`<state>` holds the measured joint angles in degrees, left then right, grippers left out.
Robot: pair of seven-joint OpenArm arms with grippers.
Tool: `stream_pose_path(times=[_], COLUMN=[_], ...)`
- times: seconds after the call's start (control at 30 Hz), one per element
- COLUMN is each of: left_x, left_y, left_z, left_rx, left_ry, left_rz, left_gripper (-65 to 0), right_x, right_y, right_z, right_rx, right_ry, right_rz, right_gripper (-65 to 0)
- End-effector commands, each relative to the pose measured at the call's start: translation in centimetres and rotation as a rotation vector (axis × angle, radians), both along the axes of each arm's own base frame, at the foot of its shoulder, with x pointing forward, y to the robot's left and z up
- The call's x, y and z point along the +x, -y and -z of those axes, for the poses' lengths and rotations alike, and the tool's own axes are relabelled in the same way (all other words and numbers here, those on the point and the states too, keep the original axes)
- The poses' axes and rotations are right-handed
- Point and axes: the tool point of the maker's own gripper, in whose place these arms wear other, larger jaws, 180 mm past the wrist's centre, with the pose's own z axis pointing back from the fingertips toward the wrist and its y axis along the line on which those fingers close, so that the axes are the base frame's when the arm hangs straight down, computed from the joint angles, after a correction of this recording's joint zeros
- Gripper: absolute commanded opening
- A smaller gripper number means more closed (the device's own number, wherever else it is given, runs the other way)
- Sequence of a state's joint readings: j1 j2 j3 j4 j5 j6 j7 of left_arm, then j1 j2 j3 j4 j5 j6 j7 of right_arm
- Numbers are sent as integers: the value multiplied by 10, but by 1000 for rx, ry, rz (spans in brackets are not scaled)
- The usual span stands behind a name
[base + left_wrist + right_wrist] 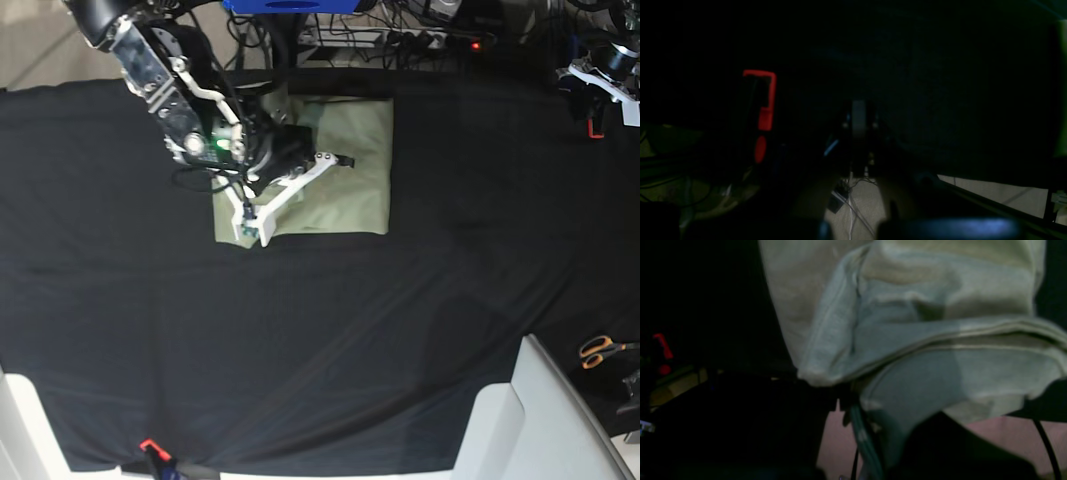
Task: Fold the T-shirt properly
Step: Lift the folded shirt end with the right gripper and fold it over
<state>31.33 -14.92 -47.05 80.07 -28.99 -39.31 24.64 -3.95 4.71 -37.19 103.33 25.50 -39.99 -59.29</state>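
Observation:
The T-shirt (350, 180) lies folded into a pale green rectangle on the black cloth (320, 330), toward the far side of the table. My right gripper (252, 232) reaches down from the far left to above the middle of the shirt. In the right wrist view the T-shirt (907, 306) fills the frame, its layered edge bunched at my right gripper (853, 403), which is shut on that fabric. My left gripper (858, 115) is shut and empty. Its arm (600, 75) sits at the far right edge, well away from the shirt.
Orange-handled scissors (600, 350) lie off the cloth at the right. White blocks (530, 420) stand at the near right corner. A red clamp (148, 445) grips the near cloth edge. Cables and a power strip (400, 38) run behind the table. A red object (765, 100) shows in the dark left wrist view.

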Motion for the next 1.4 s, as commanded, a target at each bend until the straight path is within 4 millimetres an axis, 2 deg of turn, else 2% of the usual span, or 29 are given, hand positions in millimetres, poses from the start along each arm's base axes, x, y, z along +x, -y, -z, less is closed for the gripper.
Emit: stream_pose_path(times=[0.0, 0.17, 0.4, 0.53, 0.67, 0.83, 1.03, 1.2, 1.37], left_x=[5, 5, 3, 6, 7, 7, 6, 6, 6], left_y=[-5, -4, 1, 14, 20, 20, 19, 20, 19], left_z=[-11, -11, -7, 0, 3, 3, 3, 3, 4], left_rx=[13, 11, -4, -26, -36, -37, -36, -37, -37], left_ry=[38, 39, 38, 24, 19, 19, 19, 19, 18], left_rz=[8, 7, -1, 37, 48, 47, 44, 45, 43], left_gripper=[-650, -650, -650, -650, -650, -650, -650, -650, -650], right_x=[6, 5, 16, 19, 23, 19, 23, 20, 24], right_y=[-9, -34, -32, -34, -37, -40, -47, -65, -68], right_z=[-5, -5, -6, -9, -11, -3, -5, -3, 0], right_rx=[14, 17, 8, 10, 16, 14, 29, 60, 54], right_ry=[21, 34, 90, 121, 155, 142, 192, 189, 184], right_rz=[-8, -73, -56, -56, -82, -120, -173, -232, -235], right_gripper=[-650, -650, -650, -650, -650, -650, -650, -650, -650])
